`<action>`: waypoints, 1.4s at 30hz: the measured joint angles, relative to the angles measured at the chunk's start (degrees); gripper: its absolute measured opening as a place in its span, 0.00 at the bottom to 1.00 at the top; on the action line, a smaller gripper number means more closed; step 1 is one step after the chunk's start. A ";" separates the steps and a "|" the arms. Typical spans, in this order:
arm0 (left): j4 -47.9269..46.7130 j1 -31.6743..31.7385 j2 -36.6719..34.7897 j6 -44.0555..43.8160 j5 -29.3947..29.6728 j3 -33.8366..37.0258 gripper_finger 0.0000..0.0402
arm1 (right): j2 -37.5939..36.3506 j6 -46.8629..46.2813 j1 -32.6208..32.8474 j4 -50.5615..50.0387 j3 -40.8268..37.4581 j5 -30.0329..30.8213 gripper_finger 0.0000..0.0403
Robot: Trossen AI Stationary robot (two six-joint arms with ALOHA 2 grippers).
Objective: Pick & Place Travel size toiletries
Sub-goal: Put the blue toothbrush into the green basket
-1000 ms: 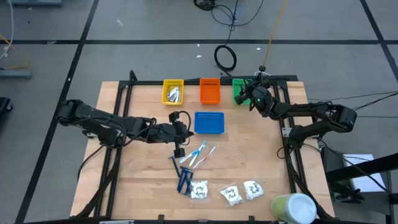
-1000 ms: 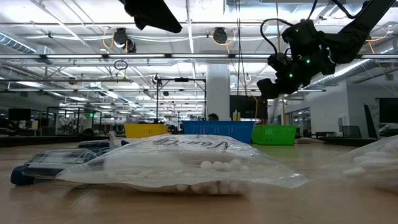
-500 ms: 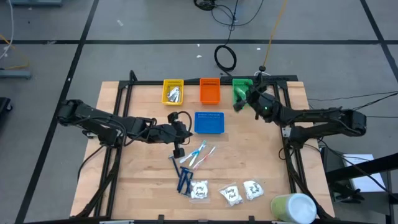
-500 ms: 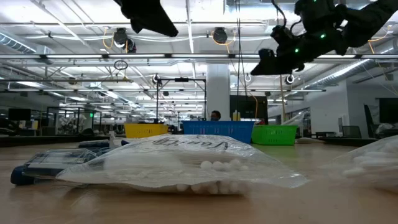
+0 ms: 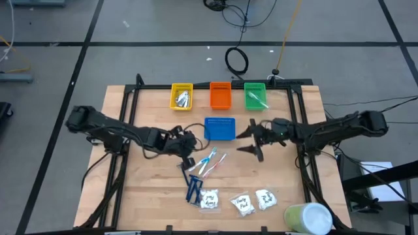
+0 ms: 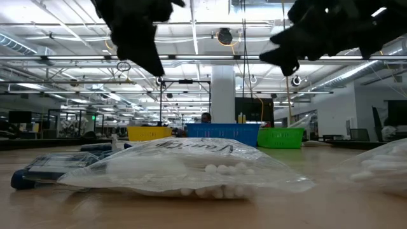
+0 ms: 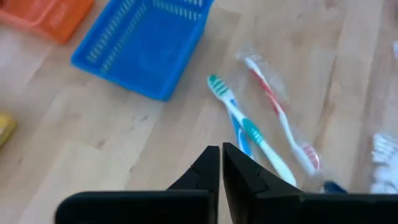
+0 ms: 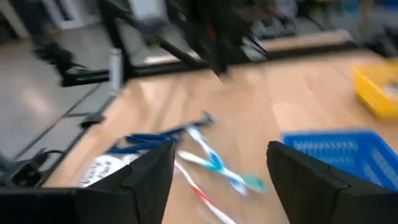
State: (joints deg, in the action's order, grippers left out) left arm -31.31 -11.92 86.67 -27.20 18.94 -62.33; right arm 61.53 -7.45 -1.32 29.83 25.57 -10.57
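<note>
Toothbrushes (image 5: 210, 162) loose on my worktop (image 5: 274, 176).
My left jaws (image 7: 221, 163) hang pinched together, empty, over them; my right jaws (image 5: 253, 140) spread wide, holding nothing.

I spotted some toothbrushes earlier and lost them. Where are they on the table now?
Seen from above, the toothbrushes lie near the table's middle, just below the blue tray, with the blue razors on their near side and the left hand beside them.

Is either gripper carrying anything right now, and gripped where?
Nothing is held. The left gripper is shut and empty above the toothbrushes; the right gripper is open and empty beside the blue plastic tray.
</note>
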 joint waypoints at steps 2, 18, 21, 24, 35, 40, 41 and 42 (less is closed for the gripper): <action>1.68 0.12 3.23 0.52 0.40 0.00 0.05 | -0.05 1.04 1.92 4.72 -1.12 -0.04 0.59; 6.35 -1.03 16.40 -10.64 -11.42 0.02 0.06 | -0.01 0.77 8.27 15.81 -7.39 5.18 0.56; 6.10 -1.58 17.16 -10.50 -11.27 0.02 0.11 | 0.01 0.65 8.53 15.81 -7.84 6.30 0.56; 6.41 -1.71 18.08 -10.84 -11.24 0.02 0.20 | -0.01 0.66 8.56 15.80 -7.88 6.21 0.56; 5.88 -1.42 20.77 -8.69 -14.77 -0.15 0.43 | -0.01 1.27 8.54 15.01 -7.85 6.23 0.56; 5.84 -0.81 23.08 -8.96 -17.12 -0.31 0.39 | 0.01 1.27 8.52 14.70 -7.85 6.27 0.56; 5.88 -0.79 23.13 -8.88 -16.91 -0.33 0.36 | 0.01 1.27 8.52 14.68 -7.85 6.27 0.56; 5.83 -0.79 22.97 -8.63 -16.83 -0.26 0.33 | -0.01 1.27 8.52 14.70 -7.85 6.27 0.56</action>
State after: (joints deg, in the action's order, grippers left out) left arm -25.48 -12.71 109.64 -35.83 2.11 -62.59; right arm 61.52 -6.17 7.20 44.53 17.72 -4.29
